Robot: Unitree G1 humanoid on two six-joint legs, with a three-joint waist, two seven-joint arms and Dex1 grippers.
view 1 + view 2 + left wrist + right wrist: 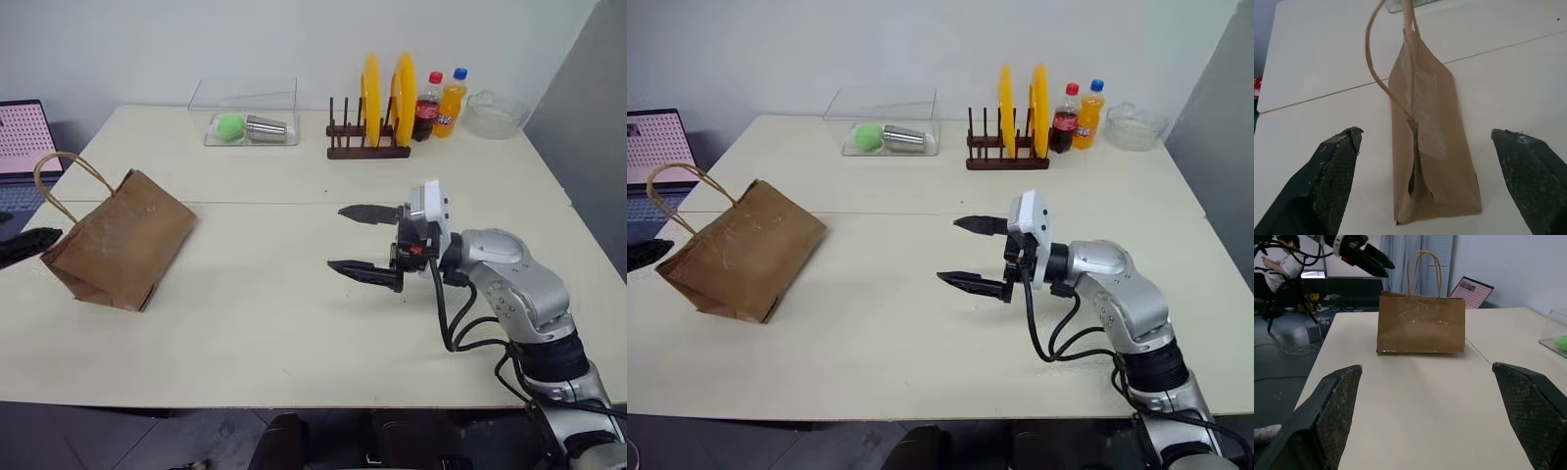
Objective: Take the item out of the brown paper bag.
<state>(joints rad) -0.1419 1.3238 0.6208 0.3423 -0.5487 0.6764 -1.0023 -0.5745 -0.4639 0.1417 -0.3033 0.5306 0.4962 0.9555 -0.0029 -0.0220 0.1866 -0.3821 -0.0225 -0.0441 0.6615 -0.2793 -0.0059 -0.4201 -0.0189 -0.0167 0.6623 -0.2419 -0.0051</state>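
The brown paper bag (122,240) stands upright near my table's left edge, creased, its loop handles raised, mouth nearly closed.

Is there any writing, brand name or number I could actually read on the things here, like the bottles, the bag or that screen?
Nothing is legible.
Dark soda bottle: red label, lettering too small to read.
Orange soda bottle: blue patch on the label, unreadable.
Laptop screen: pink dotted pattern, no readable text.
Brown paper bag: plain, no print visible.
Right gripper: white housing, no readable marking.
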